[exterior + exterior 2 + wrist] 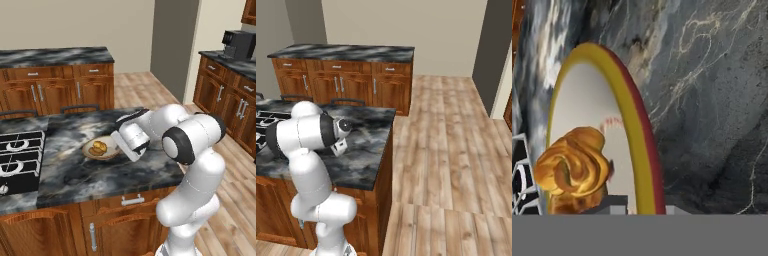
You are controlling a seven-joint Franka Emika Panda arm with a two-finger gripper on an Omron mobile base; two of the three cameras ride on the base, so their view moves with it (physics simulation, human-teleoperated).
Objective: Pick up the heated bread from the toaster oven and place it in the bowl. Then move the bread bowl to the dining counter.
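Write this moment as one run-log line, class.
bread: in bowl | bowl: on dining counter, right of cooktop | gripper: at bowl's right rim, state unclear

Beige walls (406,25) enclose the kitchen; a light wooden plank floor (451,150) runs between the cabinets; a far counter (341,52) with a marbled dark top sits on brown cabinets; a black coffee machine (239,44) stands on the side counter (230,60).

The dark marbled worktop (125,170) of the island carries the bowl (101,148) near its middle, beside the black cooktop (19,160) set in at the left.
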